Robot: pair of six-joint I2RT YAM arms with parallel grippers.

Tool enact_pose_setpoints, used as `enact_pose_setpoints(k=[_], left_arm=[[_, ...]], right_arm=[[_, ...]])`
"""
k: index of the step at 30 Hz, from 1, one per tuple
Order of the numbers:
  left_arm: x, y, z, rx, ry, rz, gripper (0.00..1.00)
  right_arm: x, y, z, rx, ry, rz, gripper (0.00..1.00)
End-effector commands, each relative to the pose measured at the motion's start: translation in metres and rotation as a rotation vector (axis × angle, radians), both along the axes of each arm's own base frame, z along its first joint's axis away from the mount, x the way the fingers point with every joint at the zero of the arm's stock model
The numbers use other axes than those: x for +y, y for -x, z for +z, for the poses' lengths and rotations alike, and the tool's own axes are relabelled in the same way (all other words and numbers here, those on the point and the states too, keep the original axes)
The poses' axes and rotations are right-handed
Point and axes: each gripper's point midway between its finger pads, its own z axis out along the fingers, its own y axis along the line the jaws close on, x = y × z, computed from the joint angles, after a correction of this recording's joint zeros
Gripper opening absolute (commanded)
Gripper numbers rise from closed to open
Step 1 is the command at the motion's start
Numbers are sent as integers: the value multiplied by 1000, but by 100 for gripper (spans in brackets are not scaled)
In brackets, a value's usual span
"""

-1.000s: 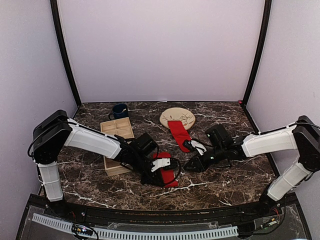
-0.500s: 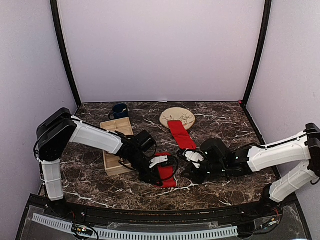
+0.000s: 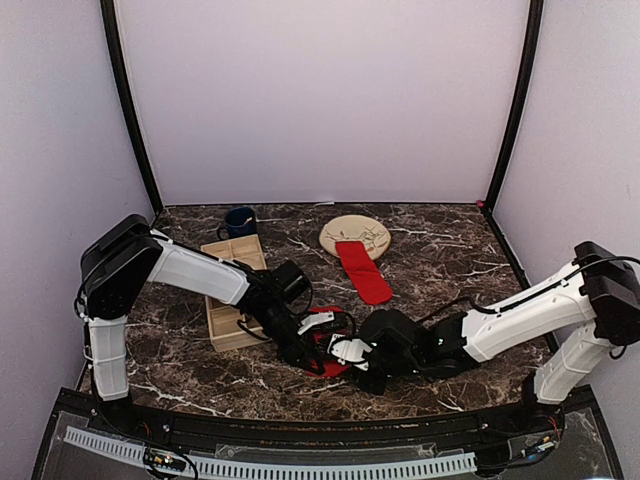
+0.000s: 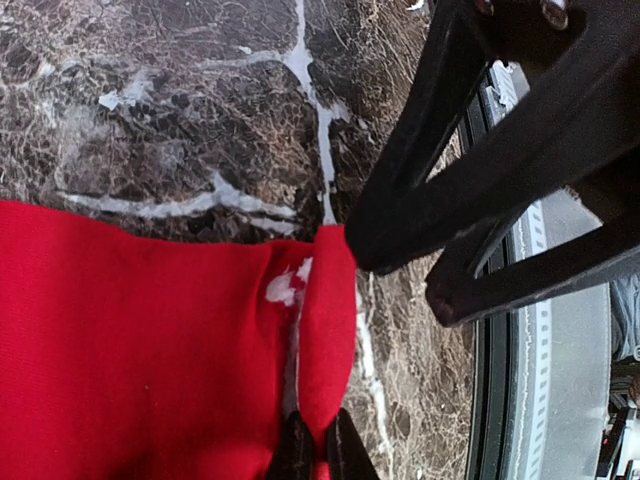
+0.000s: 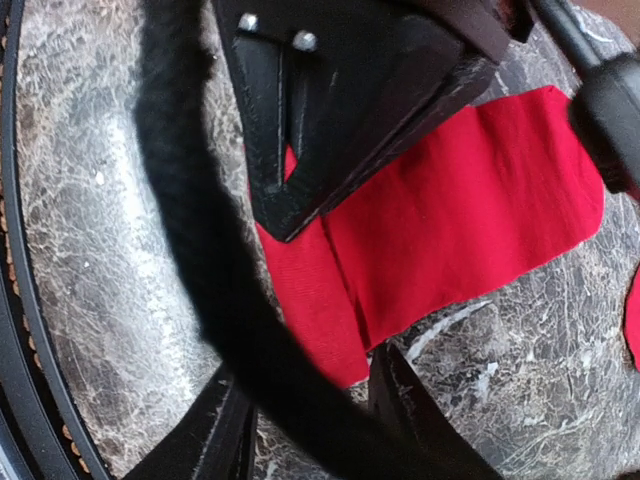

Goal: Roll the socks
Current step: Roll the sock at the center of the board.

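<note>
My right gripper [image 3: 352, 352] has slid left to the near sock [image 5: 450, 220], low in the middle, fingers apart. My left gripper [image 4: 318, 452] stays pinched on its fold, so rolling can start.

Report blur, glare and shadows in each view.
Top view: even light, sharp, soft shadows on the table. Left wrist: red sock sharp, the right pincer dark, little detail. Right wrist: black cable blurred across the front, table at left washed pale.

far sock [image 3: 363, 272] against beige plate [image 3: 362, 227]
</note>
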Motion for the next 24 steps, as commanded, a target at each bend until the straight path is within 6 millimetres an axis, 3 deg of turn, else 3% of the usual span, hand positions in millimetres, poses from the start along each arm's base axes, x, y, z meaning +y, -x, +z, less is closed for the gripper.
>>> enact_pose_setpoints(k=[1, 13, 24], left_arm=[[5, 4, -1, 51, -27, -6, 6], [6, 4, -2, 75, -28, -12, 7], [6, 5, -3, 83, -29, -15, 6]], right_arm=[[9, -4, -1, -64, 41, 29, 36], [13, -7, -20, -98, 129, 73, 37], [9, -7, -36, -86, 190, 89, 24]])
